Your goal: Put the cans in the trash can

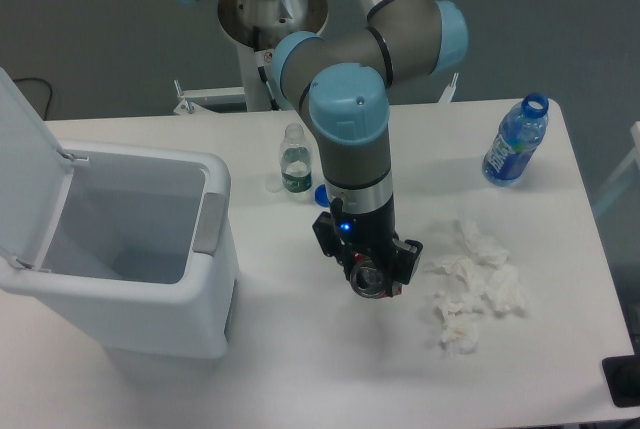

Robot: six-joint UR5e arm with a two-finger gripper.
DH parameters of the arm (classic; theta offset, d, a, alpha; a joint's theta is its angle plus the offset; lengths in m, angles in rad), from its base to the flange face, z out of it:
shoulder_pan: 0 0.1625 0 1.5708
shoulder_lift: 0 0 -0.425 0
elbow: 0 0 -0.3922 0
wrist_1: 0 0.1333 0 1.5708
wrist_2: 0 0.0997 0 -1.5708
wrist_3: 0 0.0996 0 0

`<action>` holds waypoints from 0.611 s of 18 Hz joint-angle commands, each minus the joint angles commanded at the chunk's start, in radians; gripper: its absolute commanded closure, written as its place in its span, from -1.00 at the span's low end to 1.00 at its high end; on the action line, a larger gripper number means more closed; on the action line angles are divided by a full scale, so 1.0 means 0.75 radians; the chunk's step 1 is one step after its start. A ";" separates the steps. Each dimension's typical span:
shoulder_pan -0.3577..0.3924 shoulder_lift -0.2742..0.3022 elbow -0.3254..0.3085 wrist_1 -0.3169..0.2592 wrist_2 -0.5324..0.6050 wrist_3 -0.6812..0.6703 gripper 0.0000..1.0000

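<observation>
the white table fills most of the view. on its left side stands the big white trash can, its flip lid swung up and open, and a grey handle tab on the side that faces the arm. the inside looks bare where it shows.

the robot arm reaches down over the middle of the table. the gripper at its end points down, well above the table top. right at its tip sits something round with a bit of red and silver. this looks like the can, mostly hidden by the gripper. it is too hidden to tell whether the fingers are closed on it. the can is well apart from the trash can, off to its right.

to the right of the gripper lies a heap of crumpled white tissue. a blue bottle stands near the far right edge. a small clear bottle with a green label stands behind the arm. no words on the labels can be read.
</observation>
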 joint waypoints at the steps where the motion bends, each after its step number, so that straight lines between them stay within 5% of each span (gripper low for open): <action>1: -0.002 0.000 -0.002 0.000 0.000 0.000 -0.22; 11: 0.006 0.002 0.065 0.002 -0.008 -0.053 -0.22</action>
